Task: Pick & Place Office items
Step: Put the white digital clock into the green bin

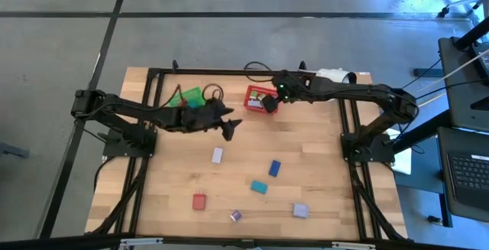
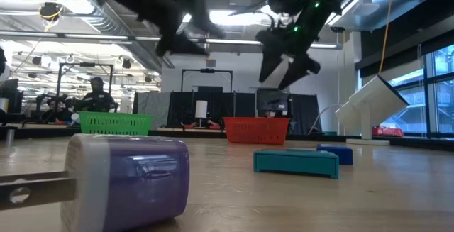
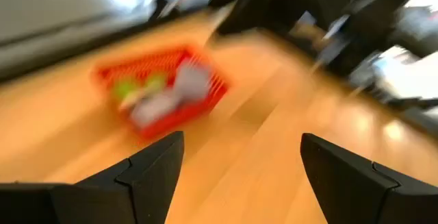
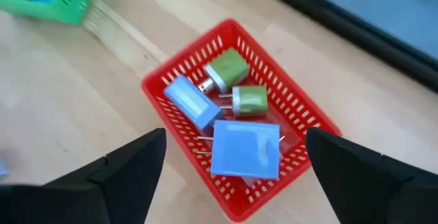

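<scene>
Several small office items lie loose on the wooden table: a white piece (image 1: 218, 155), a blue one (image 1: 274, 168), a teal one (image 1: 259, 186), a red-brown one (image 1: 199, 201), a purple-and-white one (image 1: 235, 215) and a lavender one (image 1: 301, 210). The red mesh basket (image 4: 301, 121) holds two green pieces (image 4: 226, 70) and two blue ones (image 4: 245, 148). My right gripper (image 4: 233, 183) hangs open above that basket with nothing between its fingers. My left gripper (image 1: 229, 128) stands open in the air between the baskets, empty, facing the red basket (image 3: 161, 97).
The green mesh basket (image 1: 189, 95) stands at the far left of the table, left of the red basket. A white tube-shaped object (image 1: 336, 75) sits at the far right corner. Bare wood lies between the baskets and the loose pieces near the front.
</scene>
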You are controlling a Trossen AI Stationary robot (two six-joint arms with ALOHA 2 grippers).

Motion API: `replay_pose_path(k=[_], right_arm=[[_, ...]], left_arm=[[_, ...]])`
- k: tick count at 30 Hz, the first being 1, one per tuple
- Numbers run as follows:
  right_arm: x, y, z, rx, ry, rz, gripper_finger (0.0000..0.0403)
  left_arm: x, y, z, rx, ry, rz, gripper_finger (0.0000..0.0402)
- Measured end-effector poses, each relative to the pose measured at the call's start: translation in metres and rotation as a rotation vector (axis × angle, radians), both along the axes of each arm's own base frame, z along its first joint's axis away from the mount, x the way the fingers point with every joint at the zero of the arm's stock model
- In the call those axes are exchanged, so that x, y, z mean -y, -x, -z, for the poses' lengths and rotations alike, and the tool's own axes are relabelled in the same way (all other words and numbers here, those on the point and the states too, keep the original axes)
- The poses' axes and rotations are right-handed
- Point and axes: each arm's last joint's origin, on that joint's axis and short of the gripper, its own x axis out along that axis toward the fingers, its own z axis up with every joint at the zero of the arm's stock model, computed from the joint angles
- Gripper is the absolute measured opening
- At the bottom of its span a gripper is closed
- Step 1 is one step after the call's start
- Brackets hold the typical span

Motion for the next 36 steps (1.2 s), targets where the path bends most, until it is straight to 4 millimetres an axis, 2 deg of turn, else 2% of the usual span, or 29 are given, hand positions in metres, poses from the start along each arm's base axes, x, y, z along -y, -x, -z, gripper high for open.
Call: replay_pose_path(k=[4,9,16,24,31,36], right_arm=[[-0.003,0.009,-0.016,0.044,0.015,-0.004,0.0347],[-0.005,0.015,-0.027,0.077,0.026,-0.004,0.0347],[-0.005,0.015,-0.028,0.085,0.016,0.005,0.0348],[-0.007,0.015,-0.028,0.099,-0.012,0.002,0.0348],[-0.007,0.015,-0.028,0.076,0.022,-0.049,0.0348],[-0.008,0.015,-0.027,0.051,0.03,-0.124,0.0348]], left_arm=[[0.016,0.012,0.017,-0.15,0.078,-0.103,0.0278],[0.034,0.022,0.033,-0.237,0.2,-0.173,0.027],[0.057,0.016,0.062,-0.335,0.253,-0.152,0.0274],[0.07,0.012,0.093,-0.411,0.386,-0.207,0.0276],[0.079,0.012,0.107,-0.429,0.456,-0.254,0.0276],[0.089,0.011,0.111,-0.47,0.404,-0.23,0.0274]])
